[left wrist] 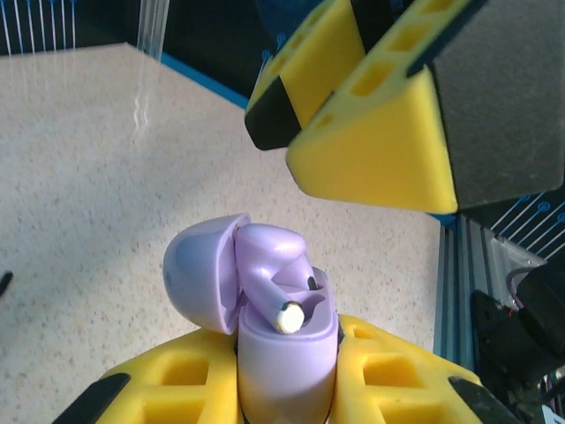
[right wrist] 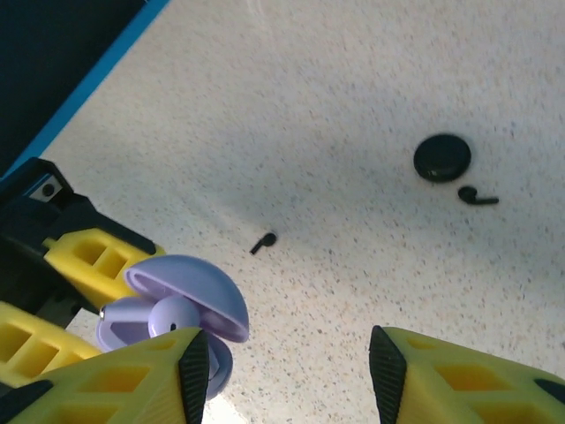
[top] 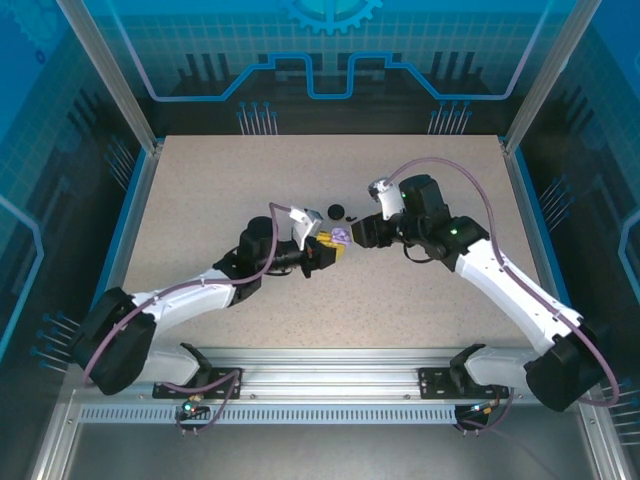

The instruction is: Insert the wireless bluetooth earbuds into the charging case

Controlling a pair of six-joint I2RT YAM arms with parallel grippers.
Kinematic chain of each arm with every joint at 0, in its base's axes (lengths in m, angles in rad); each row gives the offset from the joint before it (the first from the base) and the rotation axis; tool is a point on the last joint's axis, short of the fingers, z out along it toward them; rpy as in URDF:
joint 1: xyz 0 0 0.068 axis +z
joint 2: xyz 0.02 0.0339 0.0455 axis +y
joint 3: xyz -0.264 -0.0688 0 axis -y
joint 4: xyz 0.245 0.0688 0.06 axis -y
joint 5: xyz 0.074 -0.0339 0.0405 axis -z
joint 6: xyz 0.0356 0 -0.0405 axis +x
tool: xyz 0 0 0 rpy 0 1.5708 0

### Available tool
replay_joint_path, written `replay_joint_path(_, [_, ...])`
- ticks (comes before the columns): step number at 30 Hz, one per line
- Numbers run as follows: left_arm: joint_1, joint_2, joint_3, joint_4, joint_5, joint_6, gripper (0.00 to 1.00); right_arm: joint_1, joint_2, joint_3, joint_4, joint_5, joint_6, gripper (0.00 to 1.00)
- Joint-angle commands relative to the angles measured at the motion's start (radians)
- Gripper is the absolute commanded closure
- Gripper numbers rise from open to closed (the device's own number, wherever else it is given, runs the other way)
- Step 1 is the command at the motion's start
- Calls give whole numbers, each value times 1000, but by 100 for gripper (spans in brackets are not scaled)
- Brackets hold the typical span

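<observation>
The lavender case (left wrist: 287,362) is being clamped open-lidded by the left tool (left wrist: 287,393), steadying 1 tilted lavender earbud (left wrist: 269,296) inside; beside the case, the right tool (right wrist: 291,375) is being held apart

Bright, even, w/ soft shadows.

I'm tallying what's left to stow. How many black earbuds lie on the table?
2. One black earbud lies just beside the black round case; the other lies alone on the table, nearer the open lavender case. More could hide behind the arms.
</observation>
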Motion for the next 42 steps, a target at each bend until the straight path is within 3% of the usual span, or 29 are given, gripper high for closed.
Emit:
replay_joint_path(1, [-6,48,28,-26,43,-36,92,-16,33,-13,-41,13,24,46])
replay_joint_path(13, [-5,297,170,-254,38,-258,92,-27,264,-48,-24,-2,32,46])
replay_joint_path(23, [-5,454,327,-509,42,-309,92,-47,352,-51,-39,62,50,47])
replay_joint_path(33, [-3,422,296,-482,22,-306,92,-73,356,-91,-48,168,100,49])
replay_joint_path(38, [17,339,232,-411,15,-317,92,-99,316,-89,-142,331,148,49])
replay_joint_path(42, [28,239,153,-334,-19,-316,92,-155,320,-97,-177,340,178,51])
